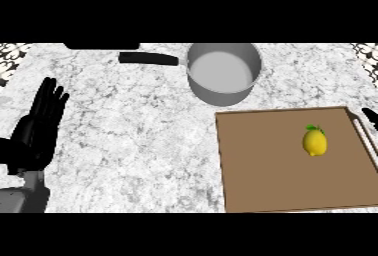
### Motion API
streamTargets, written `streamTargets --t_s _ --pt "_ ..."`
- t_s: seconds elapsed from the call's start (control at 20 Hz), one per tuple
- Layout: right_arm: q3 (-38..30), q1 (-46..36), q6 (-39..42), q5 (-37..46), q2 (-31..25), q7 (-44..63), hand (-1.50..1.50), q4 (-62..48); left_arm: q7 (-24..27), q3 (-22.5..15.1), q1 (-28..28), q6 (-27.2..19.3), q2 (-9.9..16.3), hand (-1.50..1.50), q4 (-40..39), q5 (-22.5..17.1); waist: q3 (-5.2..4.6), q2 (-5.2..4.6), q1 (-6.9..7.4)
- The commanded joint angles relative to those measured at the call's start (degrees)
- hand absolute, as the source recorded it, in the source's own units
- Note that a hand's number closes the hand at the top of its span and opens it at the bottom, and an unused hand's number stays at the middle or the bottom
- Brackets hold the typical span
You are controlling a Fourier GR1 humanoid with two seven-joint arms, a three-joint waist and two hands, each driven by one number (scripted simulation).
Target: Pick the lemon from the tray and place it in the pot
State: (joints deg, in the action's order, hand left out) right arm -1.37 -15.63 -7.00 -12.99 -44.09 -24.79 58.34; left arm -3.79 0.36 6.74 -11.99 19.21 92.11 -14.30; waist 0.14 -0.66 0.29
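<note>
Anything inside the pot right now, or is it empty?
The pot shows only its bare grey bottom; nothing lies in it. The near wall hides a little of the floor. The lemon sits on the tray.

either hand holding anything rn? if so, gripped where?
Nothing held. Left hand rests open at the left edge; only the right hand's fingertips show, away from the lemon, which lies untouched on the tray.

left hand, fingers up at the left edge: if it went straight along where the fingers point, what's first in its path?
Probably nothing. The left hand is open, with its fingers pointing toward the counter's far edge and tilted slightly right. That line crosses bare counter and passes left of the pot handle. Height is unclear from this view.
</note>
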Motion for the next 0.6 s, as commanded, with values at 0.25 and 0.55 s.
streamTargets --t_s 0.25,0.55 --pt "-2.5 -0.9 8.0 3.4 -2.0 -15.0 -1.50 -6.1 -10.2 0.5 6.5 -2.8 1.0 0.00 1.1 2.8 -0.13 0.67 -0.28" --pt "4.6 0.0 17.9 7.1 -10.5 0.7 -1.50 2.2 -8.6 -0.1 6.4 -2.8 0.0 0.00 0.2 3.7 -0.26 0.77 -0.46"
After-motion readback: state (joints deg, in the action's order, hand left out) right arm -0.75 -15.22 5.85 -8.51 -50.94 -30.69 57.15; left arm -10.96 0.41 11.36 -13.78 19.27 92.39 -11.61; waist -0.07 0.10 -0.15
